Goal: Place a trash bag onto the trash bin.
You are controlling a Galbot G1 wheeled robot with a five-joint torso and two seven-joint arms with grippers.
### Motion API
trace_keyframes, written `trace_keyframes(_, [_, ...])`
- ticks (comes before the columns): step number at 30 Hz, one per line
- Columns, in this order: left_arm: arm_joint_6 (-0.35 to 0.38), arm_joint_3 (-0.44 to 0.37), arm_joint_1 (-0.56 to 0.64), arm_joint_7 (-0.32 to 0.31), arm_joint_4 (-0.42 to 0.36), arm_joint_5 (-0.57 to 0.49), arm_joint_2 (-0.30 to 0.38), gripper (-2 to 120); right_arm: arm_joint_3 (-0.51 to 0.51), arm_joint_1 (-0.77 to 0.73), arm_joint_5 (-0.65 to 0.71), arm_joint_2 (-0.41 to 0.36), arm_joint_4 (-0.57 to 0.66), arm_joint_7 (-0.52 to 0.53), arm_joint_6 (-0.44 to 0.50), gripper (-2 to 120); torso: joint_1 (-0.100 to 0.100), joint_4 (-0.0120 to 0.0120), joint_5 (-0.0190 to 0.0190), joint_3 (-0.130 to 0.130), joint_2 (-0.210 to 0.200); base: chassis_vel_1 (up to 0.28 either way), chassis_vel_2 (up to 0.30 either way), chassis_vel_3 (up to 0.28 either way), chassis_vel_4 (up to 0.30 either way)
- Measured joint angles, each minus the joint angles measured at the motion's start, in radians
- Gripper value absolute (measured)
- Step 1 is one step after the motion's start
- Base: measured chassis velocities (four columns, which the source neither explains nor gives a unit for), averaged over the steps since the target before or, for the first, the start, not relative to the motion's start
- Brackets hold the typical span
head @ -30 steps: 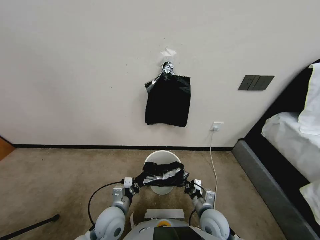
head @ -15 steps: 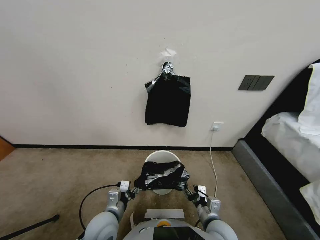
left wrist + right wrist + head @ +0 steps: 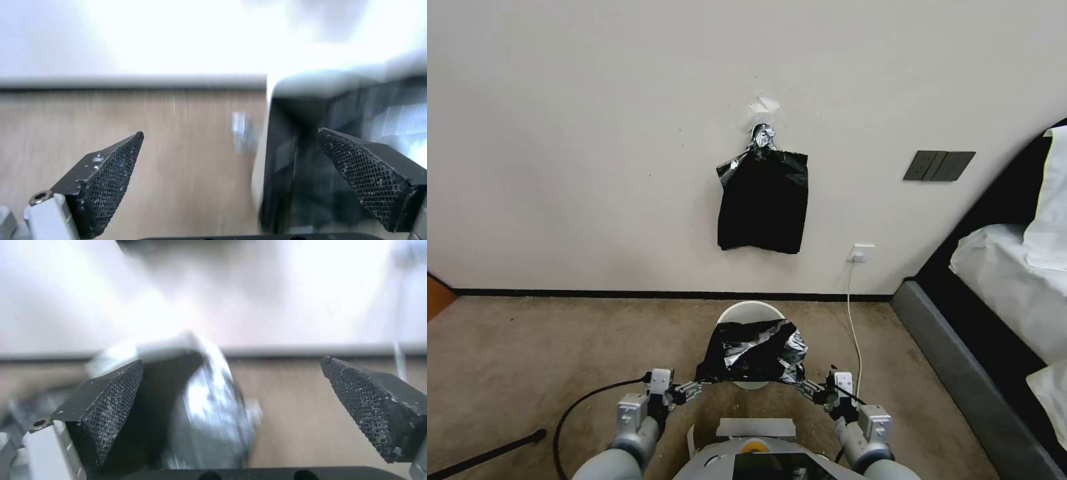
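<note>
Thin, crinkly black plastic trash bag (image 3: pixel 754 352), probably limp and slippery, is draped over round cream-white plastic trash bin (image 3: pixel 752 309); left gripper (image 3: pixel 688 391) and right gripper (image 3: pixel 808 389) jaws are spread, so hem corners are best pinched.

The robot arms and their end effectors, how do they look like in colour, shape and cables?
Both arms are rounded light-grey shells ending in white and silver wrist blocks. The left end effector and right end effector carry two black wedge-shaped fingers with a fine mesh-textured grip face and tiny white specks. A silver mount with a hex screw holds each finger. A black cable loops out from the left arm.
</note>
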Motion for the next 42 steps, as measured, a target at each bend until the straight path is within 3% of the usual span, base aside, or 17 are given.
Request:
trace_keyframes(2, [-0.035, 0.001, -0.009, 0.014, 0.006, 0.024, -0.021, 100, 0.025, 0.025, 0.027, -0.01, 0.0, -0.043, 0.0, 100, 0.0, -0.0001, 0.0001, 0.0, 0.0, 0.0, 0.0, 0.0, 0.0])
trace_keyframes(5, [-0.106, 0.017, -0.036, 0.06, 0.018, 0.145, -0.098, 100, 0.088, 0.176, 0.153, -0.067, -0.06, -0.18, -0.073, 100, 0.0, -0.0001, 0.0002, 0.0, 0.0, 0.0, 0.0, 0.0, 0.0])
trace_keyframes(10, [-0.144, 0.036, -0.047, 0.094, 0.032, 0.261, -0.153, 100, 0.083, 0.349, 0.248, -0.135, -0.195, -0.275, -0.136, 100, 0.0, 0.0005, 0.0006, 0.0, 0.0, 0.0, 0.0, 0.0, 0.0])
trace_keyframes(15, [-0.216, 0.096, -0.074, 0.119, 0.1, 0.38, -0.194, 100, 0.041, 0.553, 0.34, -0.209, -0.32, -0.368, -0.238, 100, 0.0, 0.0006, 0.0002, 0.0, 0.0, 0.0, 0.0, 0.0, 0.0])
trace_keyframes(17, [-0.241, 0.102, -0.071, 0.134, 0.111, 0.406, -0.194, 100, 0.008, 0.619, 0.345, -0.239, -0.364, -0.421, -0.274, 100, 0.0, -0.0013, -0.001, 0.0, 0.0, 0.0, 0.0, 0.0, 0.0])
trace_keyframes(18, [-0.265, 0.094, -0.049, 0.151, 0.111, 0.424, -0.204, 100, -0.05, 0.716, 0.35, -0.263, -0.427, -0.502, -0.313, 100, 0.0, -0.0004, 0.0011, 0.0, 0.0, 0.0, 0.0, 0.0, 0.0])
trace_keyframes(20, [-0.282, 0.085, -0.036, 0.16, 0.111, 0.435, -0.211, 100, -0.091, 0.778, 0.355, -0.269, -0.475, -0.56, -0.338, 100, 0.0, 0.0, 0.0001, 0.0, 0.0, 0.0, 0.0, 0.0, 0.0])
trace_keyframes(24, [-0.304, 0.069, -0.008, 0.173, 0.11, 0.449, -0.228, 100, -0.2, 0.911, 0.362, -0.265, -0.601, -0.668, -0.377, 100, 0.0, 0.0004, 0.0008, 0.0, 0.0, 0.0, 0.0, 0.0, 0.0])
trace_keyframes(25, [-0.31, 0.062, 0.005, 0.176, 0.108, 0.46, -0.233, 100, -0.288, 1.014, 0.356, -0.252, -0.685, -0.727, -0.386, 100, 0.0, -0.0001, -0.0001, 0.0, 0.0, 0.0, 0.0, 0.0, 0.0])
trace_keyframes(30, [-0.31, 0.052, 0.019, 0.178, 0.091, 0.471, -0.236, 100, -0.462, 1.187, 0.31, -0.202, -0.813, -0.821, -0.385, 100, 0.0, 0.0001, -0.0003, 0.0, 0.0, 0.0, 0.0, 0.0, 0.0])
trace_keyframes(35, [-0.291, 0.036, 0.043, 0.177, 0.067, 0.461, -0.25, 100, -0.588, 1.298, 0.248, -0.125, -0.931, -0.902, -0.368, 100, 0.0, 0.0003, -0.0001, 0.0, 0.0, 0.0, 0.0, 0.0, 0.0])
trace_keyframes(40, [-0.287, 0.016, 0.061, 0.177, 0.058, 0.445, -0.254, 100, -0.639, 1.337, 0.226, -0.086, -1.009, -0.932, -0.345, 100, 0.0, 0.0001, 0.0, 0.0, 0.0, 0.0, 0.0, 0.0, 0.0])
trace_keyframes(42, [-0.286, 0.001, 0.062, 0.176, 0.058, 0.442, -0.253, 100, -0.664, 1.353, 0.218, -0.066, -1.062, -0.936, -0.319, 92, 0.0, 0.0, 0.0001, 0.0, 0.0, 0.0, 0.0, 0.0, 0.0])
